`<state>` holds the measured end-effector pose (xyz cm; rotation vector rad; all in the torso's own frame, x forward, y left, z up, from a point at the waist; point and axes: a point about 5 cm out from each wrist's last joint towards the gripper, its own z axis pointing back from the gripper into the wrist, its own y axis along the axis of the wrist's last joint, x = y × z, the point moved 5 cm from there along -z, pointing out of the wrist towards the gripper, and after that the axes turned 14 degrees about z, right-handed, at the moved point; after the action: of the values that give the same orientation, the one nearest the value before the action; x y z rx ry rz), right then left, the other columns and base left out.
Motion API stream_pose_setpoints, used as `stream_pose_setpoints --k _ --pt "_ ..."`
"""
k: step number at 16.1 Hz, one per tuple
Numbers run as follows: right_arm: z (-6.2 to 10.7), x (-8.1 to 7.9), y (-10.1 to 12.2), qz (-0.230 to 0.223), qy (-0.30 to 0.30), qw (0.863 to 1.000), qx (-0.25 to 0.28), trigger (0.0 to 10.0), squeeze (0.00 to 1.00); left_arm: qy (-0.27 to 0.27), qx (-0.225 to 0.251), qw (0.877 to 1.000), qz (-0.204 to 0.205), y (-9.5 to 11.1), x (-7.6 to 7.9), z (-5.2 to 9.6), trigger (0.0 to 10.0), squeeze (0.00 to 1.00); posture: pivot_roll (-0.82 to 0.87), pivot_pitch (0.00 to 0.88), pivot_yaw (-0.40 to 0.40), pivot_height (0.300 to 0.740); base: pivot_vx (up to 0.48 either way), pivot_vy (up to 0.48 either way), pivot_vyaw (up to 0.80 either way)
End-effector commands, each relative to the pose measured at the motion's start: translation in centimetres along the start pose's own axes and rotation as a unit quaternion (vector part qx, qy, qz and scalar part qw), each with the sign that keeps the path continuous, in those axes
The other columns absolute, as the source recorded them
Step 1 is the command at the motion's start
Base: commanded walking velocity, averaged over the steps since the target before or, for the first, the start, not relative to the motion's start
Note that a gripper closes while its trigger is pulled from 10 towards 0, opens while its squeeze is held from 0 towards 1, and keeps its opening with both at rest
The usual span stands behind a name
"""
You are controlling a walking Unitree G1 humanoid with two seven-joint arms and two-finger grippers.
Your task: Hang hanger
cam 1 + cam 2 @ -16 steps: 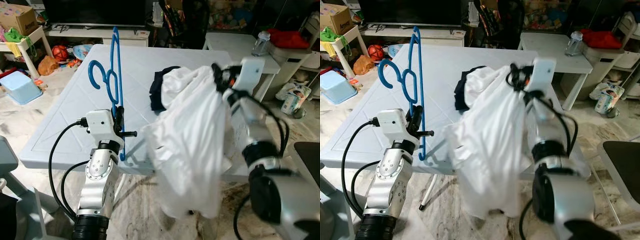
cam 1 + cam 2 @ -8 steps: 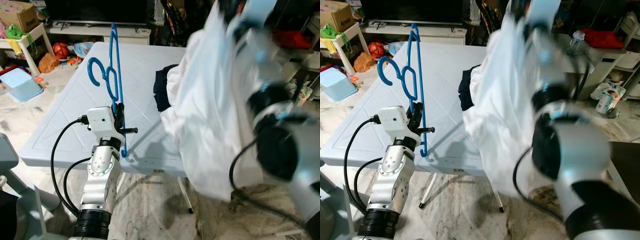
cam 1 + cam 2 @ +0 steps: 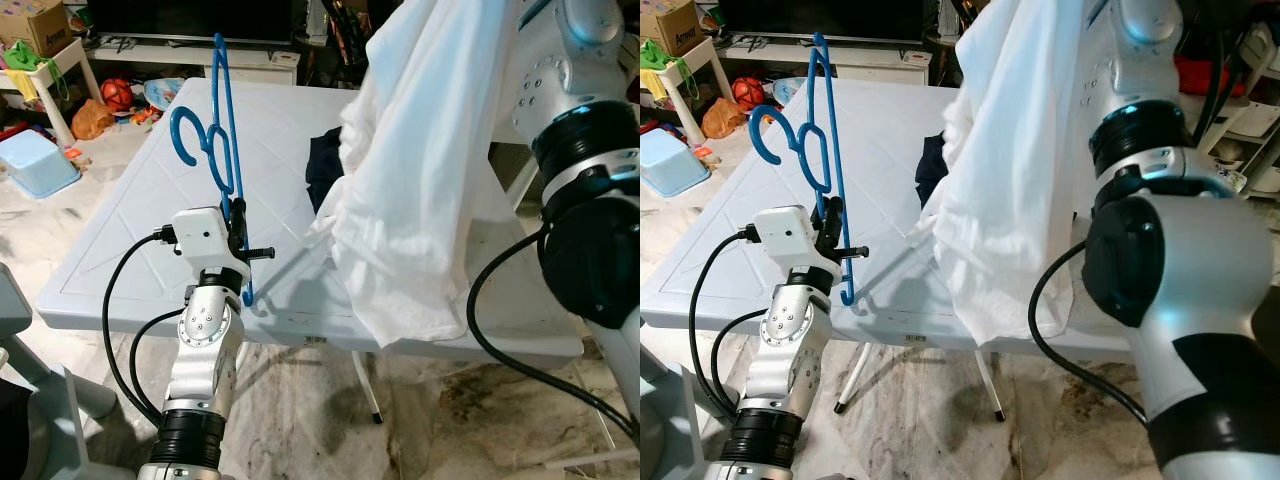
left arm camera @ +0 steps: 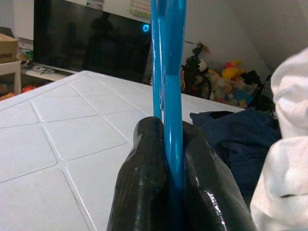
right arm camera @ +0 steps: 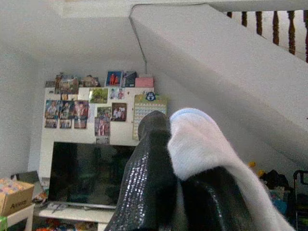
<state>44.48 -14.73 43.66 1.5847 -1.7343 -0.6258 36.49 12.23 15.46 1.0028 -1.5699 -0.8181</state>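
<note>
Over the white bench [image 3: 130, 230], the right tool [image 5: 178, 159], clamping the white shirt [image 3: 420, 190], has risen; the left tool [image 4: 168, 159] grips the upright blue hanger [image 3: 222, 140].

Right gripper [image 5: 180, 159] jaws pinch white cloth [image 5: 202, 144] before a television [image 5: 86, 173].

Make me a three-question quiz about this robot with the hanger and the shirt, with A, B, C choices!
1. Where is the dark blue garment?
A. on the white table
B. on the floor
C. on the hanger

2. What colour is the hanger?
A. red
B. blue
C. green

3. What is the right gripper doing?
A. hanging open
B. pinching the white shirt
C. holding a bottle

Answers: 1 A, it lies on the tabletop behind the shirt. 2 B, it is bright blue, clamped upright in the left gripper. 3 B, white cloth sits between its fingers.
</note>
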Motion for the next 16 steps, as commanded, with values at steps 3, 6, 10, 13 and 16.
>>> stream_pose_setpoints --k 3,6,10,13,16 --pt "5.8 -5.3 -10.4 0.065 0.156 0.972 -0.165 0.0 0.0 0.0 -0.027 1.0 -0.003 -1.3 -0.1 0.6 10.0 0.0 -0.01 0.0 -0.088 0.74 0.0 0.0 0.0" --pt "13.2 -6.7 -17.8 0.11 0.256 0.914 -0.294 4.0 0.0 0.002 -0.034 0.999 -0.004 -1.6 -0.4 1.0 10.0 0.0 -0.02 0.0 -0.079 0.74 0.0 0.0 0.0" --pt "16.6 -6.5 -19.8 0.132 0.334 0.875 -0.325 10.0 1.0 -0.007 -0.046 0.999 -0.004 -2.1 -0.1 1.1 10.0 0.0 -0.03 0.0 -0.056 0.74 0.0 0.0 0.0" --pt "16.9 -5.6 -19.4 0.153 0.374 0.86 -0.311 10.0 1.0 -0.012 -0.053 0.999 -0.003 -2.3 0.0 1.3 10.0 0.0 -0.03 0.0 -0.048 0.74 0.0 0.0 0.0" --pt "17.2 -3.8 -18.9 0.138 0.387 0.859 -0.303 10.0 1.0 -0.012 -0.059 0.998 -0.004 -2.4 -0.1 1.7 10.0 0.0 -0.03 0.0 -0.044 0.74 0.0 0.0 0.0"
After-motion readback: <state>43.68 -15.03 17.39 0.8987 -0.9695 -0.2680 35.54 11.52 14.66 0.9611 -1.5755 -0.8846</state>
